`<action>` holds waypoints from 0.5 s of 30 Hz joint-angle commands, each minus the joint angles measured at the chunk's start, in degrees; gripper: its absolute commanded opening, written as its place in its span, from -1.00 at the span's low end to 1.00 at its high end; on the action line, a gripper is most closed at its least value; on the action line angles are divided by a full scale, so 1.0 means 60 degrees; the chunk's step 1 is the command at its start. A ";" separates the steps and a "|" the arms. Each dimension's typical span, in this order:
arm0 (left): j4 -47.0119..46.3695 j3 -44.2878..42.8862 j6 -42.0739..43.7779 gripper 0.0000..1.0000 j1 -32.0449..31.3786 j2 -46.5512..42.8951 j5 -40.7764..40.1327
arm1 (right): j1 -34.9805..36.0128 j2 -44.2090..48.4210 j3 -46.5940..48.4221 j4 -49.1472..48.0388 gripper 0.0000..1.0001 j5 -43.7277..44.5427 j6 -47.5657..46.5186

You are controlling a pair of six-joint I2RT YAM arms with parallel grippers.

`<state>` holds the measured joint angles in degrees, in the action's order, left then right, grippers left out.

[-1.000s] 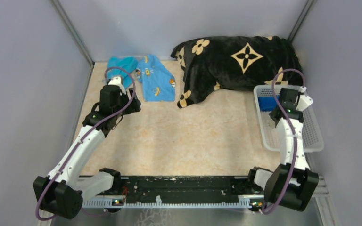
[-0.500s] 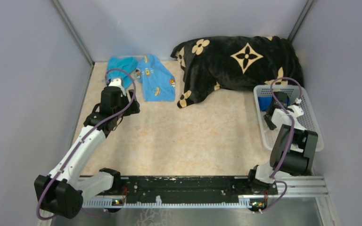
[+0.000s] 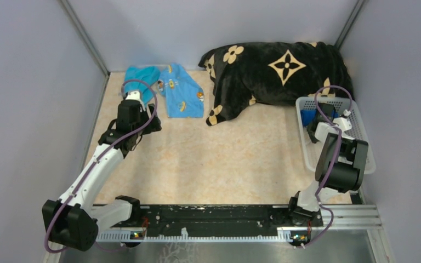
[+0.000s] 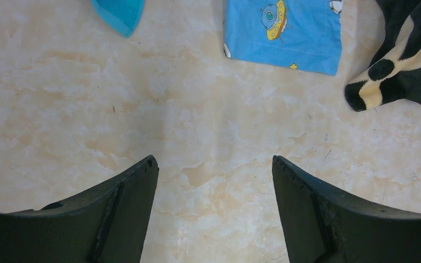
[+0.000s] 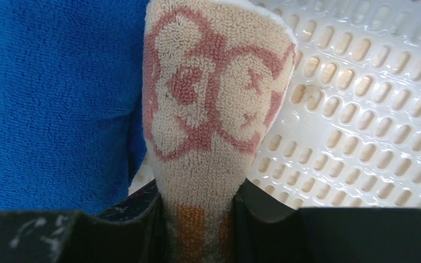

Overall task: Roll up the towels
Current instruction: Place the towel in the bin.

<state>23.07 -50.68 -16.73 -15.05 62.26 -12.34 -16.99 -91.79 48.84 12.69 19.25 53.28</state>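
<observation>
The left arm reaches far along the left side. The left gripper points down, its jaws wide apart and nothing between them. The right arm is folded at the right, and the right gripper pinches a towel.

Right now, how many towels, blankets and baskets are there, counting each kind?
Small towels: 4 (plain turquoise towel, light blue towel with cartoon prints, plain dark blue towel, cream terry towel with red pattern)
Black plush blanket with tan flowers: 1
White perforated plastic basket: 1
Total: 6
</observation>
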 commanded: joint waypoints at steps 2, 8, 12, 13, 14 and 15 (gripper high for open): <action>-0.0269 0.0081 -0.0045 0.64 0.0119 -0.0001 0.0099 | 0.0120 -0.0386 0.0349 -0.0885 -0.49 -0.0250 0.0387; -0.0249 0.0090 -0.0057 0.64 0.0164 0.0009 0.0074 | 0.0176 -0.1122 0.0809 -0.0682 -0.26 -0.0323 0.0450; -0.0232 0.0096 -0.0075 0.64 0.0190 0.0011 0.0050 | 0.0224 -0.0726 0.0706 -0.0679 -0.03 -0.0502 0.0353; -0.0229 0.0078 -0.0094 0.64 0.0193 0.0009 0.0035 | 0.0223 -0.0616 0.0697 -0.0620 0.03 -0.0518 0.0331; -0.0220 0.0081 -0.0086 0.64 0.0194 0.0009 0.0035 | 0.0225 -0.0585 0.0668 -0.0556 0.06 -0.0509 0.0274; -0.0213 0.0074 -0.0094 0.64 0.0206 0.0011 0.0050 | 0.0232 -0.0323 0.0653 -0.0499 0.08 -0.0492 0.0252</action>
<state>22.90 -50.52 -16.88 -14.35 62.26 -12.21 -16.14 -96.40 52.64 8.54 18.15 55.16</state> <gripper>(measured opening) 0.819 0.517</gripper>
